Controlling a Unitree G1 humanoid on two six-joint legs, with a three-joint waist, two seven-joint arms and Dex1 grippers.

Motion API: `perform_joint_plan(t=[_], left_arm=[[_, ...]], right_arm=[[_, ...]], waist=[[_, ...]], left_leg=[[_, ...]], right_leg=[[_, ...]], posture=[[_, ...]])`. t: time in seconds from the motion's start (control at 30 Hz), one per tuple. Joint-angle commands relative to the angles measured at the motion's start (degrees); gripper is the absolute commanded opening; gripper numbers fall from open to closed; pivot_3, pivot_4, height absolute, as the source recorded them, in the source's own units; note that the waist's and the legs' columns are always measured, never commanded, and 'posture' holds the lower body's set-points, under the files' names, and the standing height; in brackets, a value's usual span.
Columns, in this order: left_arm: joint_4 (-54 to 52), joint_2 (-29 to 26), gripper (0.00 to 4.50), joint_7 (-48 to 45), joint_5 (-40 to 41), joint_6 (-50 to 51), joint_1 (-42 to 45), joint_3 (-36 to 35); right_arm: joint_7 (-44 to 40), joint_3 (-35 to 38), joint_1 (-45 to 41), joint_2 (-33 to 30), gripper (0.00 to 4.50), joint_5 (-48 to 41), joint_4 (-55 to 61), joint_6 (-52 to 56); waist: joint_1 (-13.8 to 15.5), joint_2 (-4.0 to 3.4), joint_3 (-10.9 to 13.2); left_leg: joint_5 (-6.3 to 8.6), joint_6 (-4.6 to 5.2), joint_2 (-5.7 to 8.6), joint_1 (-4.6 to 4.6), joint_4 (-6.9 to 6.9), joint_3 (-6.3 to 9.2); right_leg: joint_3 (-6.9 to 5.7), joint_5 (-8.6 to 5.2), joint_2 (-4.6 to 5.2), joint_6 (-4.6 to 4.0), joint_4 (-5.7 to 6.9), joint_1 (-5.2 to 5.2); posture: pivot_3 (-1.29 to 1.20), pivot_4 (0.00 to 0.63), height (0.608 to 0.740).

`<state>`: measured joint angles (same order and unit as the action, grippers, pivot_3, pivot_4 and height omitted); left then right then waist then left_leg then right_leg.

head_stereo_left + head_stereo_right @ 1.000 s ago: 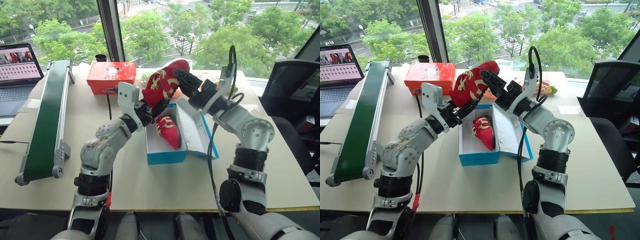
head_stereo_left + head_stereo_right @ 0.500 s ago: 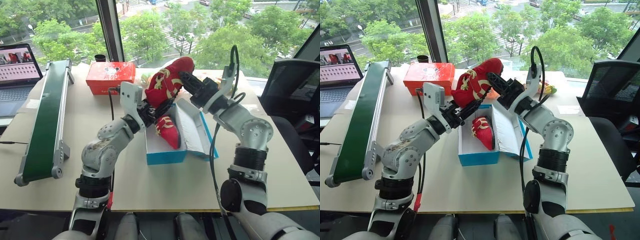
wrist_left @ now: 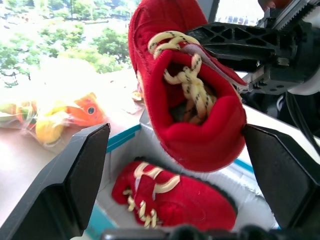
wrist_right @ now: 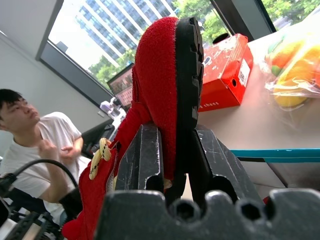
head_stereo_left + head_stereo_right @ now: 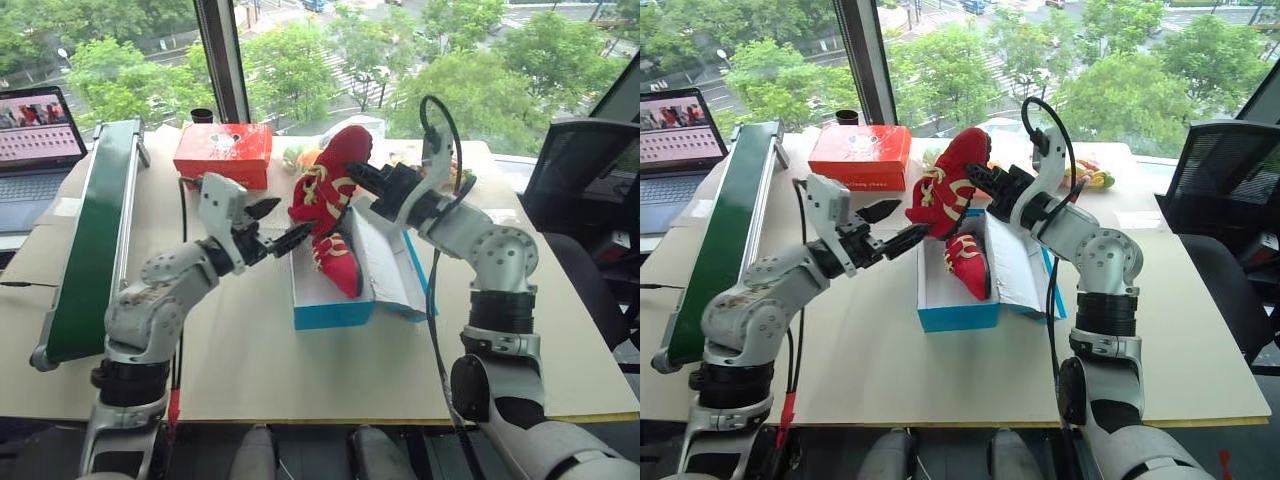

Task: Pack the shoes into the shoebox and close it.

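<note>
The right gripper (image 5: 352, 178) is clamped on one red shoe (image 5: 327, 182), fingers pinching its black sole and upper, holding it in the air above the far end of the open blue shoebox (image 5: 330, 312). The second red shoe (image 5: 337, 262) lies inside the shoebox on its white floor. The left gripper (image 5: 284, 226) hangs just beside the held shoe on its left, jaws spread wide and empty, not touching it. The shoebox lid (image 5: 388, 262) lies folded open to the right. A red box (image 5: 223, 152) and a green conveyor (image 5: 97, 235) stand farther left on the table (image 5: 330, 375).
</note>
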<state>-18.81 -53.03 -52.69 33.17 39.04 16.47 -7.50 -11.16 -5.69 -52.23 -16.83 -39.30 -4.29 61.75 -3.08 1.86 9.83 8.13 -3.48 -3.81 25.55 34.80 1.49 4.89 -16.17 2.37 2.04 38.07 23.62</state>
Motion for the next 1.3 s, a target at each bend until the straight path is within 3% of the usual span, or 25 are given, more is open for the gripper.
perform_joint_plan(t=[0.03,0.3,0.57,0.7,0.77,0.83,1.07,1.1,1.23,1.3], left_arm=[[-2.6,-1.8,4.50,-2.2,-0.5,-1.7,-1.1,-0.9],[-4.1,-0.7,4.50,-1.4,-0.2,-0.9,-3.0,-1.2],[-5.6,-0.2,4.50,-0.1,0.2,-0.2,-4.3,-1.6],[-6.3,-0.1,4.50,0.3,0.3,0.0,-5.4,-1.8],[-6.9,0.0,4.50,0.6,0.3,0.2,-5.9,-1.8],[-7.2,0.1,4.50,1.0,0.4,0.4,-5.9,-1.6],[-7.7,0.4,4.50,1.2,0.2,0.9,-5.6,-0.8],[-7.7,0.4,4.50,1.2,0.2,0.9,-5.6,-0.7],[-7.6,0.2,4.50,0.7,0.1,1.0,-5.1,0.1],[-7.1,-0.3,4.50,0.2,-0.2,0.8,-4.8,0.1]], right_arm=[[-2.8,0.0,-2.1,-0.9,0.32,2.4,0.8,0.1],[-5.4,-1.9,-1.5,-1.1,0.32,6.8,0.2,2.5],[-12.6,-12.0,1.4,-5.0,0.32,13.7,0.7,1.9],[-16.0,-19.6,2.4,-6.9,0.32,20.5,-2.1,-3.5],[-18.2,-24.1,2.4,-7.6,1.30,24.4,-3.3,-7.2],[-20.3,-26.9,2.4,-7.6,1.81,26.9,-4.0,-9.7],[-23.0,-29.5,2.7,-6.3,4.24,33.4,-5.6,-14.2],[-23.2,-29.4,2.7,-6.0,4.44,34.1,-5.9,-14.7],[-24.1,-24.4,1.8,-4.6,4.44,33.0,-5.8,-13.0],[-25.3,-17.5,0.2,-3.7,4.44,28.5,-3.3,-8.3]], waist=[[0.4,-0.01,0.0],[0.6,-0.01,0.0],[0.6,-0.01,0.0],[0.8,0.01,0.0],[0.8,0.01,0.0],[0.8,0.03,0.0],[0.8,0.07,-0.1],[0.8,0.07,-0.1],[0.8,0.08,-0.1],[0.8,0.08,-0.1]], left_leg=[[0.00,0.00,-0.01,0.00,0.00,0.00],[0.00,0.00,-0.03,0.03,-0.04,-0.04],[0.00,0.00,-0.03,0.07,0.00,-0.08],[0.00,0.00,-0.02,0.07,0.03,-0.07],[0.00,0.00,-0.03,-0.04,0.03,-0.08],[0.00,0.00,-0.03,-0.11,0.04,-0.07],[0.00,0.00,-0.04,-0.36,0.05,-0.05],[0.00,0.00,-0.04,-0.36,0.05,-0.05],[0.00,0.00,-0.03,-0.35,0.05,-0.05],[0.00,0.00,-0.03,-0.35,0.05,-0.05]], right_leg=[[0.00,0.00,0.00,0.00,0.00,0.01],[0.01,0.00,-0.01,0.00,0.03,0.10],[0.05,0.00,-0.01,-0.01,0.09,0.20],[0.05,0.00,0.00,0.00,0.08,0.17],[0.05,0.00,-0.01,0.00,0.08,0.07],[0.03,-0.01,-0.01,0.00,0.08,-0.02],[0.01,-0.01,-0.01,0.01,0.03,-0.30],[0.01,-0.01,-0.01,0.01,0.03,-0.30],[0.00,-0.01,-0.01,0.01,0.03,-0.31],[0.01,-0.01,-0.01,0.01,0.04,-0.31]], posture=[[0.00,0.150,0.739],[0.00,0.150,0.739],[0.00,0.150,0.739],[0.00,0.150,0.739],[0.00,0.150,0.739],[0.00,0.150,0.739],[0.00,0.150,0.739],[0.00,0.150,0.739],[0.00,0.150,0.739],[0.00,0.150,0.739]])
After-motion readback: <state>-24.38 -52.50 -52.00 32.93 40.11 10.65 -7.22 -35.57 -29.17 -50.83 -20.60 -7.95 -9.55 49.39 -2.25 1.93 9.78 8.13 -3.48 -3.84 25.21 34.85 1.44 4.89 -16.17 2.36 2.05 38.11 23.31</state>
